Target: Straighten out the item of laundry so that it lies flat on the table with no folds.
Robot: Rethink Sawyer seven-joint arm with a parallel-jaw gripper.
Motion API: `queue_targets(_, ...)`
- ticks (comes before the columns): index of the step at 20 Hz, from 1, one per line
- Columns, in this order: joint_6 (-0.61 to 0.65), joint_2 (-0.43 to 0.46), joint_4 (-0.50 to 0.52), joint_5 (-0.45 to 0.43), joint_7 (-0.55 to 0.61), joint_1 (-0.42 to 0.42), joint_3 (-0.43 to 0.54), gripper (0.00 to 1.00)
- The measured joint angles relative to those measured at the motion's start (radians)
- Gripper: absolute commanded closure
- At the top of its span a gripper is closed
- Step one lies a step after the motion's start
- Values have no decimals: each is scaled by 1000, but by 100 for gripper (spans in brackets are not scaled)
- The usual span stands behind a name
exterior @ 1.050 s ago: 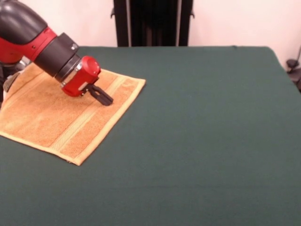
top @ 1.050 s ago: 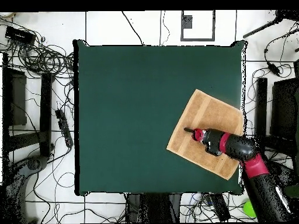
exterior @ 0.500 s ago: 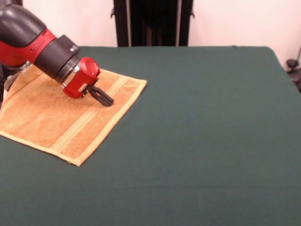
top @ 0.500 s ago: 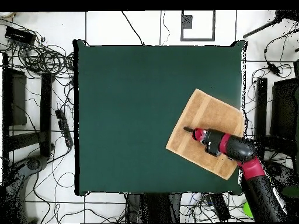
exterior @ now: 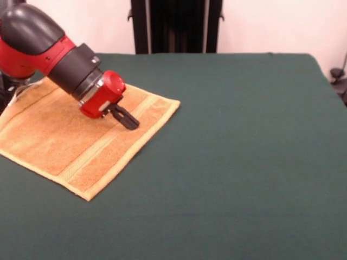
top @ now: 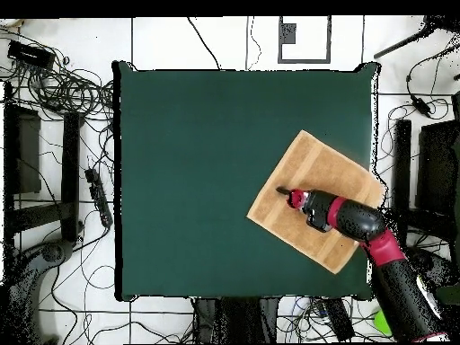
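Note:
The item of laundry, an orange-tan towel (exterior: 54, 141), lies spread out and flat on the dark green table (exterior: 233, 151), at the left in the front view. A woven stripe band runs near its right edge. From above the towel (top: 313, 163) sits as a diamond by the table's (top: 198, 162) right side, one corner at the table edge. My gripper (exterior: 132, 122) slants down from the red wrist, and its black tips rest shut on the towel near the stripe band. In the overhead view the gripper (top: 281, 191) points left over the towel's left part. The arm hides some of the towel.
Dark stands (top: 40, 171) and tangled cables (top: 63, 85) lie on the floor left of the table in the overhead view. A black post (exterior: 176, 26) rises behind the table's far edge in the front view.
The gripper has slid to the right in the front view with its tips on the towel. The towel has shifted the same way, so its far right corner lies farther onto the table.

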Motion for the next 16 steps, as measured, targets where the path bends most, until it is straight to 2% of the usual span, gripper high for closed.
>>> queue_targets(13,-327,-2,18,-11,0,136,-3,100)
queue_targets(16,-354,-2,22,-11,0,142,-5,100)
